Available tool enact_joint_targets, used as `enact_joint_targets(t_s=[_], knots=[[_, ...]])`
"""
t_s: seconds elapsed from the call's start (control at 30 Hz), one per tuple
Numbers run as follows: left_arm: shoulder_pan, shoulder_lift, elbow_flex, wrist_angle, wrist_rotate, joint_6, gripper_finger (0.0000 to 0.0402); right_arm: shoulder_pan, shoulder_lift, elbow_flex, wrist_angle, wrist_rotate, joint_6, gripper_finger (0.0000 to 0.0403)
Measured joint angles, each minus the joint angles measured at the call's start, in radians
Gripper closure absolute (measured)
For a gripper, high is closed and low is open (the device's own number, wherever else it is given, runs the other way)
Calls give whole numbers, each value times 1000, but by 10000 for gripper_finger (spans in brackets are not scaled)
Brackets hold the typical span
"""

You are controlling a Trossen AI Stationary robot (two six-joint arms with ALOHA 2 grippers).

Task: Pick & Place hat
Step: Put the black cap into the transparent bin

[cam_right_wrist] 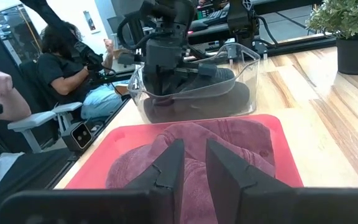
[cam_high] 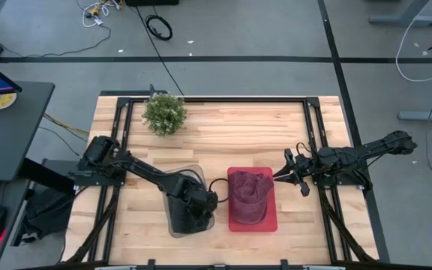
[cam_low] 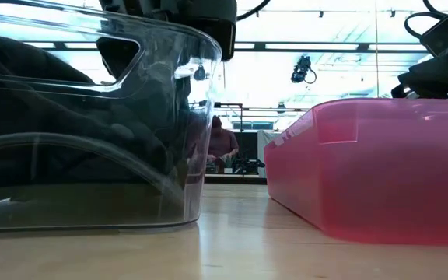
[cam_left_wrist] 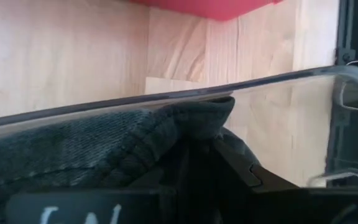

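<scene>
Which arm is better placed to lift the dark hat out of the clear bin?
Left. Its pincer is already down inside the clear bin on the dark hat; the right pincer waits beside the red bin.

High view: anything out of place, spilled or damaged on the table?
Nothing stands out. The maroon hat sits bunched inside the red bin, the dark hat is in the clear bin under the left tool, and the plant stands upright. The right tool hovers beside the red bin.
</scene>
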Motion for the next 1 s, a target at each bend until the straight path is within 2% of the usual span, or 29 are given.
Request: enact_joint_targets(t_s=[0.3, 0.53, 0.73, 1.0], knots=[[-35, -96, -2, 100, -155, 79, 333, 0, 0, 0, 1, 0, 0, 334], [-94, -148, -1, 138, -171, 102, 333, 0, 0, 0, 4, 0, 0, 334], [-170, -228, 0, 28, -200, 90, 333, 0, 0, 0, 5, 0, 0, 334], [-296, -268, 1, -260, -367, -157, 333, 0, 0, 0, 6, 0, 0, 334]])
